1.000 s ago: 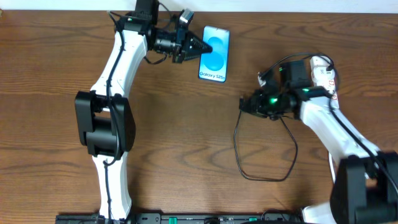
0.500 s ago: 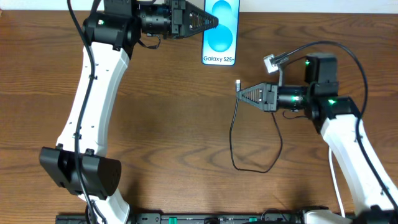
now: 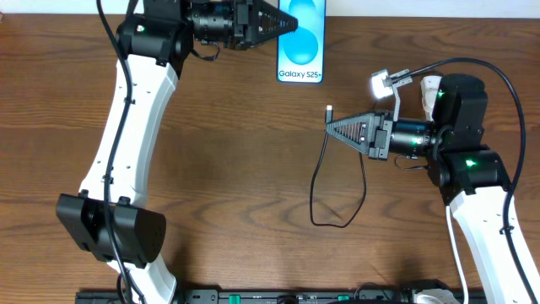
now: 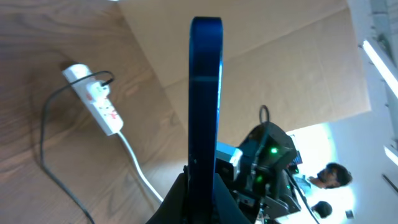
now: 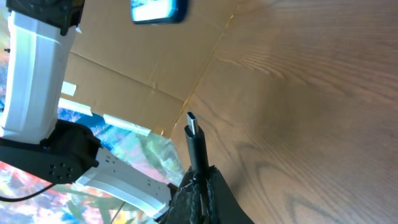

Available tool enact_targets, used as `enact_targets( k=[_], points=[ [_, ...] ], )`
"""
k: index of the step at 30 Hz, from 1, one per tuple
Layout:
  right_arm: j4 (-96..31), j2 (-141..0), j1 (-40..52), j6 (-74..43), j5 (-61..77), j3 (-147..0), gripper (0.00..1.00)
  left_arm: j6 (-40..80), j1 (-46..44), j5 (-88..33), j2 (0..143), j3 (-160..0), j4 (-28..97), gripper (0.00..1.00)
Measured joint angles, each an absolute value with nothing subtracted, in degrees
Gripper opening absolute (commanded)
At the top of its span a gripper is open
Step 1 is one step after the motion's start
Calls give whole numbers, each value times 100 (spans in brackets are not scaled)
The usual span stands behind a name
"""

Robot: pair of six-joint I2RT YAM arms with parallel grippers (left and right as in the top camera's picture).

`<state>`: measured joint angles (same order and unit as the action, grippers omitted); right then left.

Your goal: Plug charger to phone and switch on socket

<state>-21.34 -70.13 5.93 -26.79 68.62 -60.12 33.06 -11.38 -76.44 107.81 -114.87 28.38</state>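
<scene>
My left gripper [image 3: 283, 23] is shut on the phone [image 3: 301, 40], holding it lifted near the table's far edge, its blue-and-white screen up. In the left wrist view the phone [image 4: 206, 87] shows edge-on between the jaws [image 4: 202, 186]. My right gripper [image 3: 333, 128] is shut on the charger, whose connector tip [image 3: 329, 110] sticks out past the fingers, below and right of the phone; the black cable [image 3: 325, 194] loops down onto the table. The right wrist view shows the connector [image 5: 196, 140] upright in the jaws [image 5: 200, 180] and the phone [image 5: 157, 10] far off. The socket [image 4: 96, 102] lies on the table.
In the overhead view the socket [image 3: 432, 86] is mostly hidden behind the right arm. Its white cord [image 4: 134, 162] runs off toward the right arm's base. A black rail [image 3: 253, 297] lies along the near table edge. A cardboard wall stands beyond the table.
My right gripper with the connector has risen. The phone in my left gripper has risen. The cable loop has narrowed.
</scene>
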Motion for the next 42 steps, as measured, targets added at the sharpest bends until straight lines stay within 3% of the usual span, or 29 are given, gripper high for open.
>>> enact_targets(
  k=[7,23,42],
  points=[
    [-1240,-7013,932,-3297,6855,-6003,1,3520,-1295,-7811,10781,-11487,2687,7],
    [-508,-7011,1160,-4219,6595,-6003,1,3774,-1297,-7815,10781,-11487,2689,7],
    [-344,-7011,1439,-4523,6274,-6003,1,3769,-1341,-7815,10781,-11487,2689,7]
  ],
)
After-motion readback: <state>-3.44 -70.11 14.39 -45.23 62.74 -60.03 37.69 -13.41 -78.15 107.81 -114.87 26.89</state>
